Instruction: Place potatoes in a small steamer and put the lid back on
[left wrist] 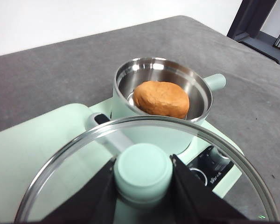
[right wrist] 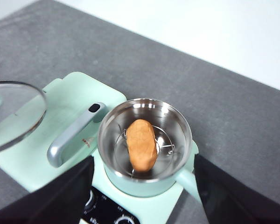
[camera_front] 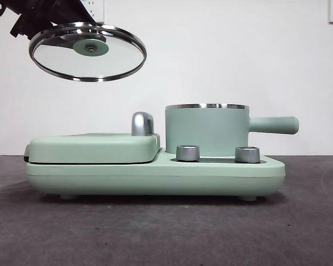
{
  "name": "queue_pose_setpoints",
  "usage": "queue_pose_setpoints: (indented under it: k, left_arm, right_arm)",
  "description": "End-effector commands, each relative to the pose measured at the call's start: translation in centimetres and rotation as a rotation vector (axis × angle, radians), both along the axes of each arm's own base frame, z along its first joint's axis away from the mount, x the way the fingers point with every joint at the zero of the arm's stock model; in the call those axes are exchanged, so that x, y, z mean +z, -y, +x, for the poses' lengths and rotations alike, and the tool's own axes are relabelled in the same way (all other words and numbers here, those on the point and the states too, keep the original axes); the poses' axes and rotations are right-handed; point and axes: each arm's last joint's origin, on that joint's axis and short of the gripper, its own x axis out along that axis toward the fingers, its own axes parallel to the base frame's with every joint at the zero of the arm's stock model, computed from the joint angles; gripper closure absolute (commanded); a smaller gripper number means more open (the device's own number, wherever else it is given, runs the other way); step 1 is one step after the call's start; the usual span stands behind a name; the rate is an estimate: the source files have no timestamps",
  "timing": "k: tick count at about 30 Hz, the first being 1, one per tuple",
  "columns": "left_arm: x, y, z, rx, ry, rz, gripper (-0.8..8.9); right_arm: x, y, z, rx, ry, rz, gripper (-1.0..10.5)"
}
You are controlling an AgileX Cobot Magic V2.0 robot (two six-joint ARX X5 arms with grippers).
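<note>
The lid (camera_front: 87, 52), clear glass with a steel rim, hangs tilted high at the left of the front view, over the flat griddle. My left gripper (left wrist: 143, 161) is shut on its mint-green knob (left wrist: 143, 170); in the front view that gripper (camera_front: 72, 25) comes in from the top left corner. The small steamer (camera_front: 206, 130) stands open on the right of the base, its handle (camera_front: 275, 124) pointing right. One orange-brown potato (right wrist: 141, 144) lies inside on the wire rack. My right gripper (right wrist: 143, 158) is open above the steamer (right wrist: 107, 126), holding nothing. It does not show in the front view.
A flat green griddle cover (camera_front: 91, 147) with a silver handle (camera_front: 142, 123) fills the left half of the mint-green base (camera_front: 155, 177). Two steel dials (camera_front: 188, 153) (camera_front: 247, 154) sit in front of the pot. Grey table surface surrounds the appliance.
</note>
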Motion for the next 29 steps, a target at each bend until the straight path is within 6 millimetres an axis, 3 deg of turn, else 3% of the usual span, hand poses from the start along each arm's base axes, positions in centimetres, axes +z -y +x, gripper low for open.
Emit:
queue_pose_setpoints:
  k: [1,9,17,24,29]
  left_arm:
    - [1.0,0.5,0.0,-0.031,0.076,-0.015,7.99]
    - [1.2,1.8,-0.3,-0.1,0.164,0.014,7.99]
    - [1.0,3.7,0.2,-0.116,0.217,-0.003,7.99]
    - [0.5,5.9,1.6,-0.139,0.241,-0.017,7.99]
    - [0.3,7.9,3.5,-0.162,0.228,-0.012,7.99]
  right_arm:
    - [-1.2,0.7,-1.9,0.0,0.001,0.02,6.1]
    - [-5.6,2.7,-6.5,-0.001,-0.009,0.018,6.1]
    - [-9.3,3.9,-9.9,0.044,0.012,0.036,6.1]
    - [-10.5,5.0,-12.2,0.036,0.074,0.072,6.1]
    - [-10.5,5.2,-12.8,0.029,0.079,0.075,6.1]
